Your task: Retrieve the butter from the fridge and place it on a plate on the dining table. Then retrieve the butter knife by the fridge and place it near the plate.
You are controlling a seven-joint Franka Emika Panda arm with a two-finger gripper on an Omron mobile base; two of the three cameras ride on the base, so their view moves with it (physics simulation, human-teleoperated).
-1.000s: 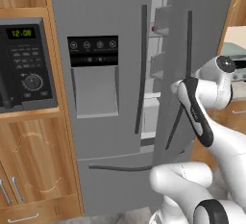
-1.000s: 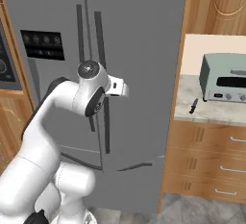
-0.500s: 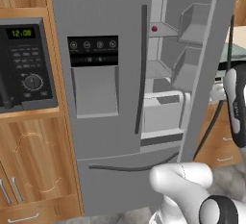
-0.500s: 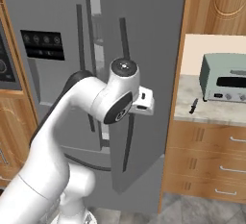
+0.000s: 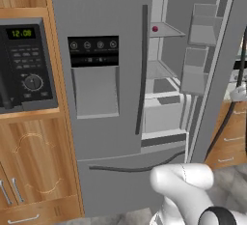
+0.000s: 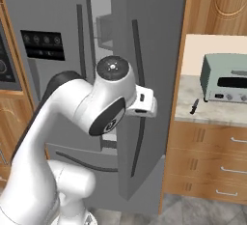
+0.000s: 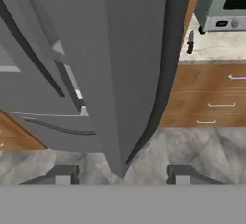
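The grey fridge point(image 5: 106, 98) stands with its right door point(image 6: 149, 74) swung wide, and shelves and door bins show inside. No butter can be seen on the visible shelves; a small red ball point(image 5: 155, 28) sits on an upper shelf. My gripper point(image 7: 120, 175) is open, its fingertips point(image 7: 62, 174) wide apart just in front of the door's lower edge and the dark handle point(image 7: 163, 74), holding nothing. The slim dark butter knife point(image 6: 194, 106) lies on the stone counter to the right of the fridge, also seen as the knife point(image 7: 190, 42) in the hand view. The plate and the dining table are out of view.
A black microwave point(image 5: 26, 64) is set into wooden cabinets left of the fridge. A pale green toaster oven point(image 6: 226, 78) stands on the counter behind the knife, above wooden drawers point(image 6: 212, 161). The open door stands out between my arm and that counter.
The right fridge door has swung from slightly ajar to wide open, with my hand moving right along with its handle. The jaws, shut on the handle before, now stand apart.
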